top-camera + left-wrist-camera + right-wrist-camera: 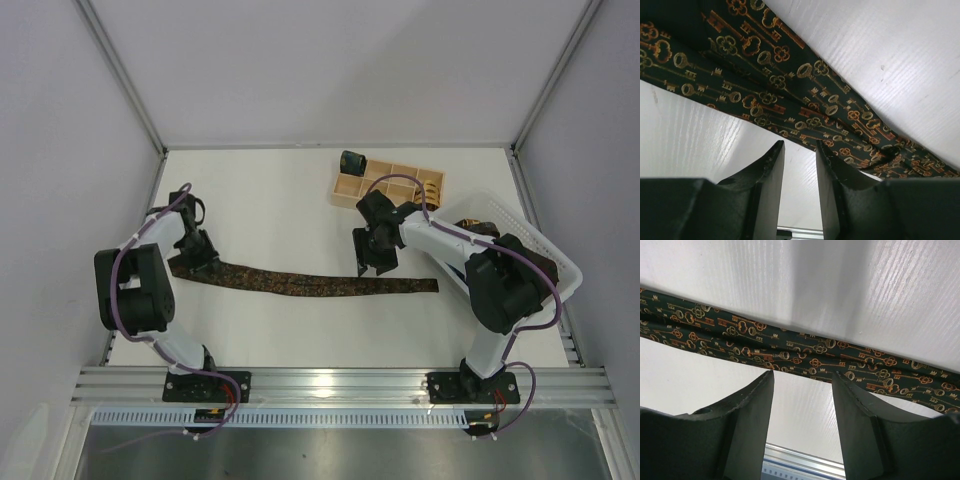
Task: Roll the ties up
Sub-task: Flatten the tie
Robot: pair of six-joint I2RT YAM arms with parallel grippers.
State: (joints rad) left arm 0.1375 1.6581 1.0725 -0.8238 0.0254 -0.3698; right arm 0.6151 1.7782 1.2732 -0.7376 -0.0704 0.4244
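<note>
Tie (300,283) lay flat and unrolled across middle of desk (260,200), wide end at left. Left tool (197,255) was over wide end, jaws slightly apart, gripping nothing. Right tool (373,266) was over narrow stretch right of centre, jaws spread, empty. Dark green coil (352,160) was at left end of tray (345,190).

Silky cloth tie (300,283), matt white table (260,200)

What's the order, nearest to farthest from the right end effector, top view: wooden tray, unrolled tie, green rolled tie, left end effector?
1. Unrolled tie, table centre, right by the right end effector.
2. Wooden tray, behind.
3. Green rolled tie, tray's far-left corner.
4. Left end effector, far left.
</note>
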